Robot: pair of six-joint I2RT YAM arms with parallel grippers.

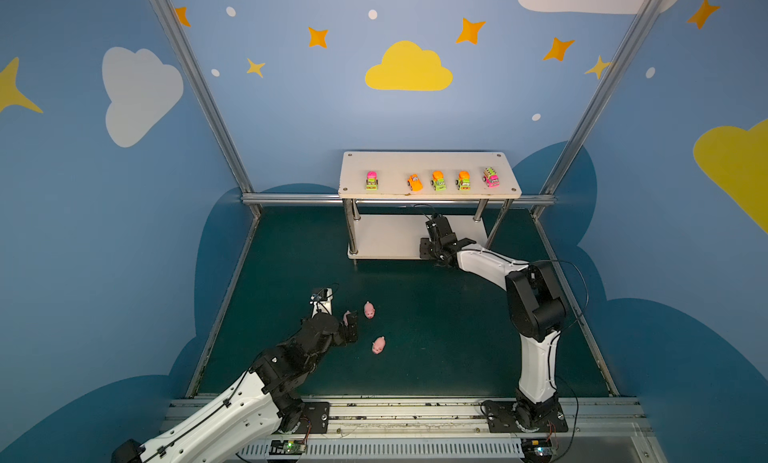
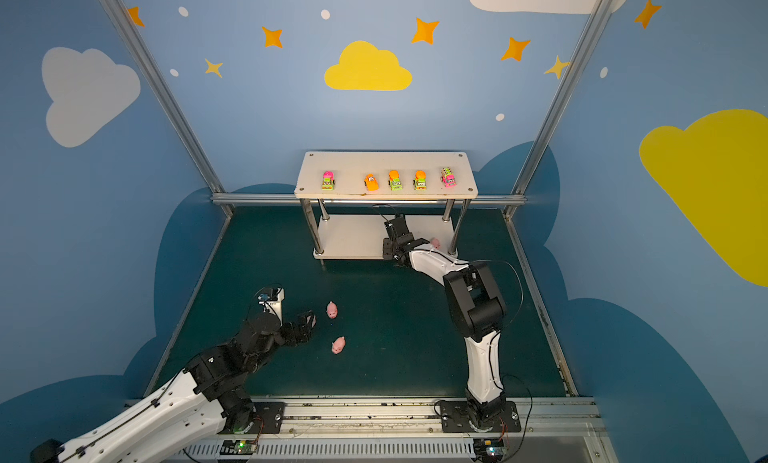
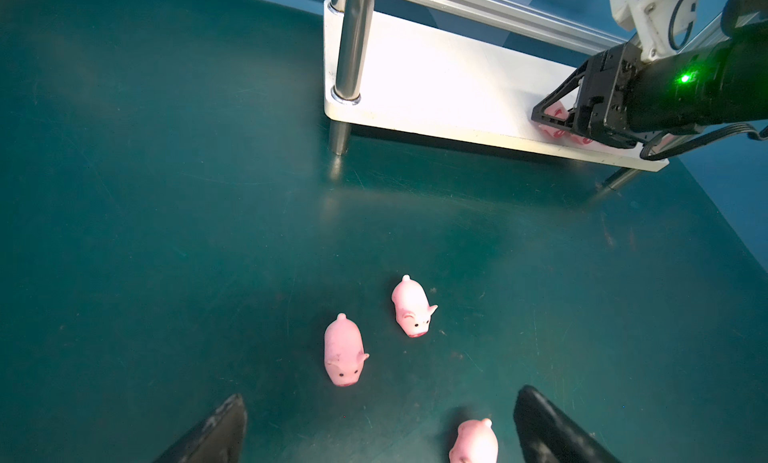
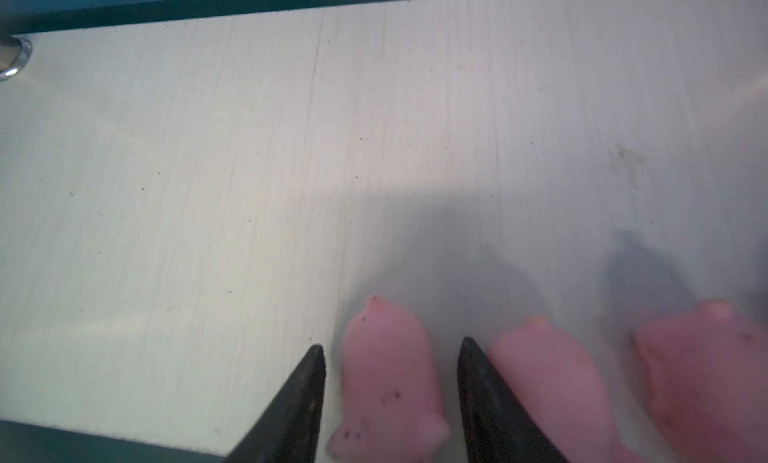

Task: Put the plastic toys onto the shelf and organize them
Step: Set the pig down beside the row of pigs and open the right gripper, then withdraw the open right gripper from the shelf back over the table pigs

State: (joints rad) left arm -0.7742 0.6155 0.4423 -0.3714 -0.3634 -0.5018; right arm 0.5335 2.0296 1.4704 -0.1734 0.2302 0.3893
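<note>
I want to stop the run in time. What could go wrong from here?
1. The right gripper is open around a pig on the lower board, and one finger is very close to the neighbouring pig; pulling back could drag it along.
2. These pigs stand near the board's front edge, so a nudge might tip one off.
3. The mat pig between the open left gripper's fingers sits off centre; closing may push it aside.

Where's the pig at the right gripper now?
The pig sits on the shelf's lower board, near the front edge, toward its right end. In the right wrist view it lies between the right gripper's open jaws, two more pigs beside it.
</note>
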